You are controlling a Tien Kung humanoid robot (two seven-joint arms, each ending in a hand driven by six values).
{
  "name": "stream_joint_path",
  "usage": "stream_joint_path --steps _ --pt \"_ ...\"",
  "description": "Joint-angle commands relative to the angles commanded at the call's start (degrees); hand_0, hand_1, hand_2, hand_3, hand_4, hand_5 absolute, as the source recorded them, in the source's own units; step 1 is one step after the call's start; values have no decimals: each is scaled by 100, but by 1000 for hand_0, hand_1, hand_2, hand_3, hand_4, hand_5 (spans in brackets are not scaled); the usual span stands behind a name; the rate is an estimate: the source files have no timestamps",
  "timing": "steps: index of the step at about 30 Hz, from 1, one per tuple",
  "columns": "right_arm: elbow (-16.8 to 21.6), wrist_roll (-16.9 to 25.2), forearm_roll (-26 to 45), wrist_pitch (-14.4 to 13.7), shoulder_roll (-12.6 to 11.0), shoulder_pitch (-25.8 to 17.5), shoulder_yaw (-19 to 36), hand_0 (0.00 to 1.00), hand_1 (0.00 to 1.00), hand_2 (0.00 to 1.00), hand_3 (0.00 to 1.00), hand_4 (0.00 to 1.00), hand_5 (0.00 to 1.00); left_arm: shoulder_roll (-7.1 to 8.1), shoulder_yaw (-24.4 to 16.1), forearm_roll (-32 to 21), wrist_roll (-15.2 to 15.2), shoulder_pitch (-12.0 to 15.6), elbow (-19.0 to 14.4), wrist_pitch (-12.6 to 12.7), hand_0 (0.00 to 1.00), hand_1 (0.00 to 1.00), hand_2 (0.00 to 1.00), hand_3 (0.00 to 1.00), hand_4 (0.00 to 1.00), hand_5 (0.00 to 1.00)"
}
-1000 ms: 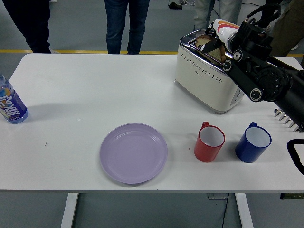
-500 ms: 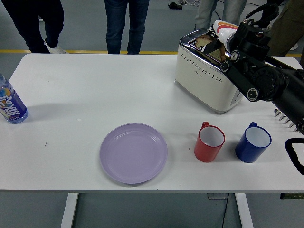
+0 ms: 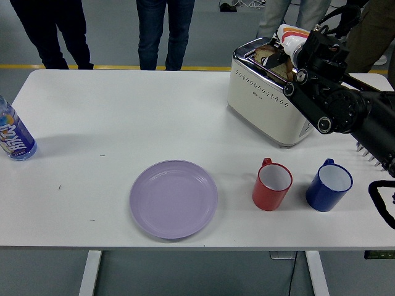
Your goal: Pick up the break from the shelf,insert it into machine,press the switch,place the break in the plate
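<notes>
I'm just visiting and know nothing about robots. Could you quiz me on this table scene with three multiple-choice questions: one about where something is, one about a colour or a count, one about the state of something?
1. Where is the water bottle?
A. at the table's left edge
B. beside the toaster
C. on the plate

2. How many mugs stand on the table?
A. one
B. two
C. four

3. What lies on the purple plate?
A. bread
B. a mug
C. nothing

Answers:
1 A: it stands alone at the far left.
2 B: a red mug and a blue mug stand side by side.
3 C: its surface is bare; the bread sits in the toaster slot by the right robot hand.
</notes>
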Motion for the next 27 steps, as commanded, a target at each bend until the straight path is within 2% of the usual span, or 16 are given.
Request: stream_joint_path --steps 1,6,7,18,27 --pt "-6 0 -4 2 2 -1 2 220 305 493 552 592 103 0 -1 3 0 -1 0 0 634 480 452 539 338 795" --pt "-36 17 -30 -3 4 -7 -15 220 305 493 552 592 103 0 8 -14 -4 -6 0 2 634 480 452 539 338 795" --pt "-34 19 -36 -7 4 -8 -16 185 290 479 533 567 63 0 8 -14 -4 -6 0 2 635 480 452 539 338 795" --pt "-3 73 -85 -145 -8 -11 -17 151 266 463 513 542 49 -2 -11 6 3 13 0 1 634 480 451 539 338 795" --pt "97 86 -88 -212 -87 -62 61 112 237 442 486 560 80 -3 -26 31 6 41 0 1 634 481 451 539 337 793"
